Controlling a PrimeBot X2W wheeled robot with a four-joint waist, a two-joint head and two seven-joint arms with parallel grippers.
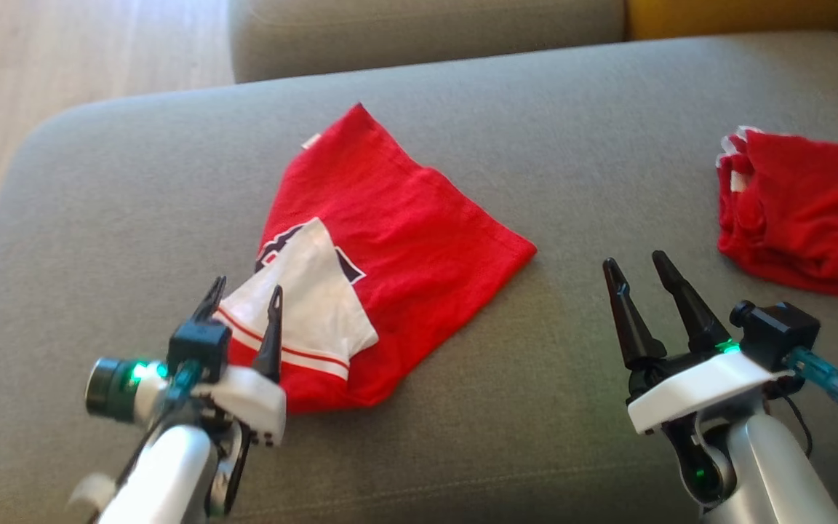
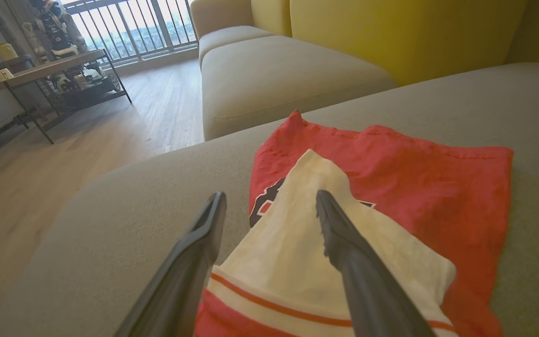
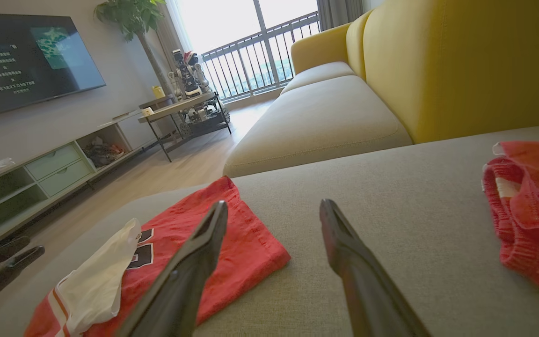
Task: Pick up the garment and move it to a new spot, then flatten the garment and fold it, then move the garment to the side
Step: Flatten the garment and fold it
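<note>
Garment point(image 1: 397, 218), a red jersey with dark lettering, lies folded near the middle of the grey sofa cushion point(image 1: 99, 189), 1 corner pointing away from us toward the sofa's back. We see a white flap point(image 1: 302, 306) with red stripes turned over its near-left part, covering some of the lettering.

Our left claw point(image 1: 247, 287) hovers at that near-left corner, released, its 2 fingers spread. In the left wrist view 1 finger lies over the white flap and the other over bare cushion just beside the fabric's edge. We cannot tell whether the fingertips touch the cloth.

Our right claw point(image 1: 635, 260) is well apart from the jersey, over bare cushion to its right, likewise released, both fingers spread with nothing between them. It sits between the jersey and a second red garment point(image 1: 804, 211), folded in a compact stack near the cushion's right edge.

Beyond the cushion we see a beige seat point(image 2: 274, 75), a yellow backrest point(image 3: 461, 61), wooden floor point(image 1: 62, 58) and, in the right wrist view, a dark screen point(image 3: 26, 56) on the wall.
</note>
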